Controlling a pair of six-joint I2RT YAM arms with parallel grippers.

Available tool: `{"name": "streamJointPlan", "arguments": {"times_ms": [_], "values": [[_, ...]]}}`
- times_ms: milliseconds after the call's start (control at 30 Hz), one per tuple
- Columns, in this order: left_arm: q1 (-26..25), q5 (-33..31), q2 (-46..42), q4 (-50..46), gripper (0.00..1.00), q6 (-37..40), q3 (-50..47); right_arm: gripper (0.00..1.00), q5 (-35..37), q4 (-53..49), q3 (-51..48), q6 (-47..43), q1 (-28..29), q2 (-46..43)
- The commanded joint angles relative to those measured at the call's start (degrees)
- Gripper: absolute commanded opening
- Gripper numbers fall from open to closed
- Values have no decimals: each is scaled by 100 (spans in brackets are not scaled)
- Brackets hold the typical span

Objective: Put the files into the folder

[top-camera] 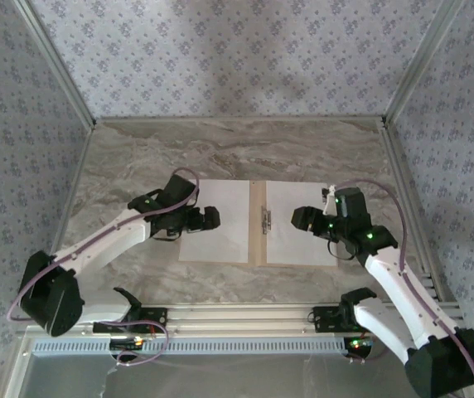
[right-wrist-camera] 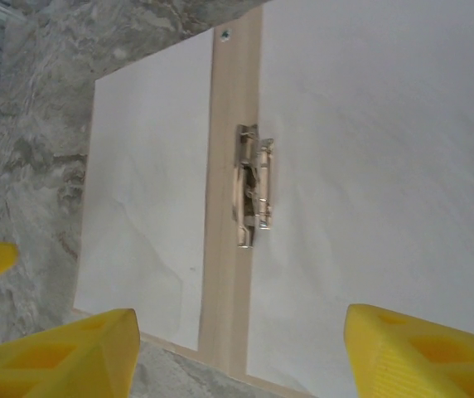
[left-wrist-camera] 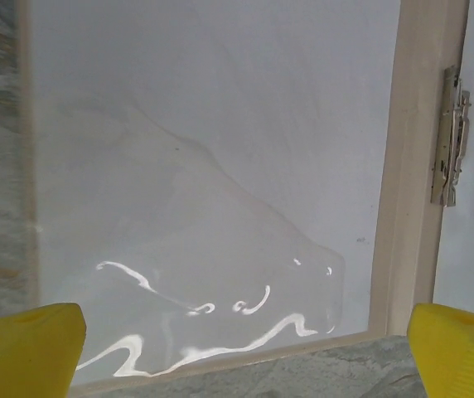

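Plainly one white inner face of the open folder lies under the open left hand (top-camera: 213, 219), the other under the open right hand (top-camera: 298, 219).

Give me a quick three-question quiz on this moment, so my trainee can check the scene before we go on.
1. True or false: the left white inner face and the right white inner face each belong to a leaf of the open flat tan-brown cardboard folder.
2. Pick one. The small grey metal clip sits: A) along the folder's crease, between the white faces; B) at the folder's far left edge; C) on the right leaf's outer edge.
3. Fill in: the left gripper and the right gripper both have their yellow fingers ____, holding nothing.

Key: 1 true; 2 A; 3 open.
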Motion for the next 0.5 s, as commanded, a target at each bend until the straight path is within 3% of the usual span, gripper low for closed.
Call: {"name": "streamJointPlan", "arguments": {"times_ms": [0, 267, 467], "values": [[40, -500, -459, -546, 100, -35, -325, 72, -368, 402, -402, 140, -316, -207], [182, -206, -1258, -518, 99, -575, -1512, 77, -845, 944, -1127, 531, -864, -135], [289, 332, -1616, -10, 90, -997, -2263, 77, -903, 1150, -1175, 665, -901, 68]]}}
